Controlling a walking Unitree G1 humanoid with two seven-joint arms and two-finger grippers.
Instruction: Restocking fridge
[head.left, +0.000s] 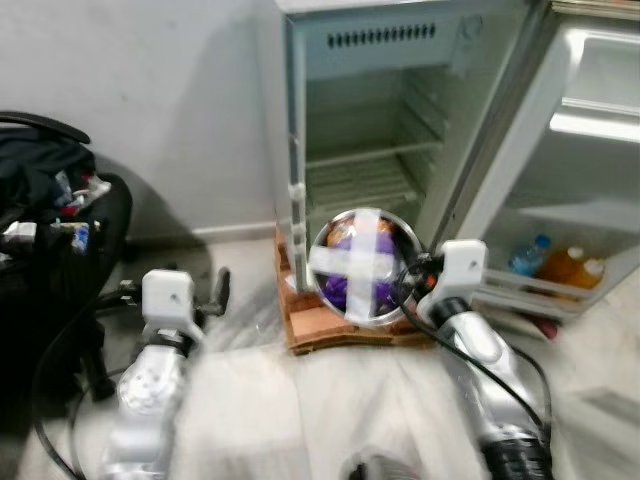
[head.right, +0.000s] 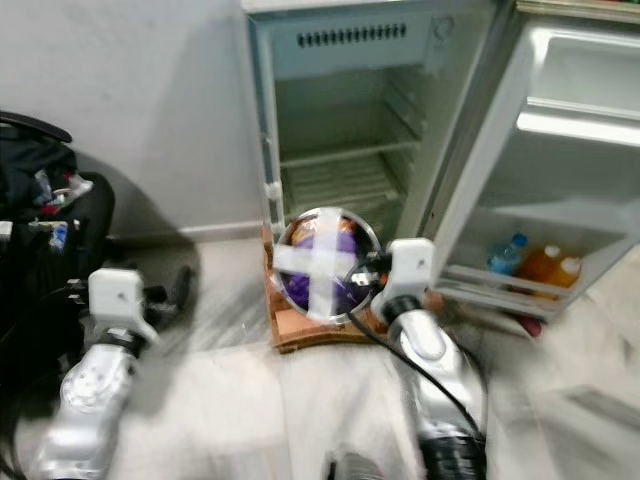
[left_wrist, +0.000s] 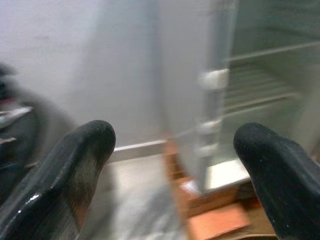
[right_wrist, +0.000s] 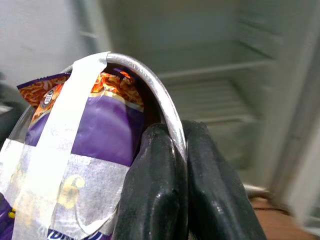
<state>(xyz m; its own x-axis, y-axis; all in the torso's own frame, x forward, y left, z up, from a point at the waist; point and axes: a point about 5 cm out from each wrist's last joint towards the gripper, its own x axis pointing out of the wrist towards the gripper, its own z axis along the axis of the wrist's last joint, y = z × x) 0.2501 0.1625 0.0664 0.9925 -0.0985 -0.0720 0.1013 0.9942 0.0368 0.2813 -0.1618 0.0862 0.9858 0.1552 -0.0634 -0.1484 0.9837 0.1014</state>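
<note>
A: Head camera first, what sits mid-frame?
B: A metal bowl (head.left: 362, 268) crossed with white tape, a purple packet (head.left: 350, 275) inside. The right gripper (head.left: 412, 283) pinches its rim at the bowl's right edge, fingers closed on the metal. Behind it, in the upper centre, the fridge (head.left: 390, 120) stands open with bare wire shelves; bottles (head.left: 565, 265) sit in the door shelf at right. A wooden board (head.left: 330, 325) lies under the fridge.
A: And the left gripper?
B: Lower left of the frame, the left gripper (head.left: 212, 295) hangs apart from the bowl, beside a black bag (head.left: 50, 200).
A: Left wrist view?
B: Its two fingers (left_wrist: 75, 170) spread wide, nothing between them, the fridge edge beyond.
A: Right wrist view?
B: Both fingers (right_wrist: 160, 190) clamp the bowl's rim at bottom centre; the taped purple packet fills the left side
</note>
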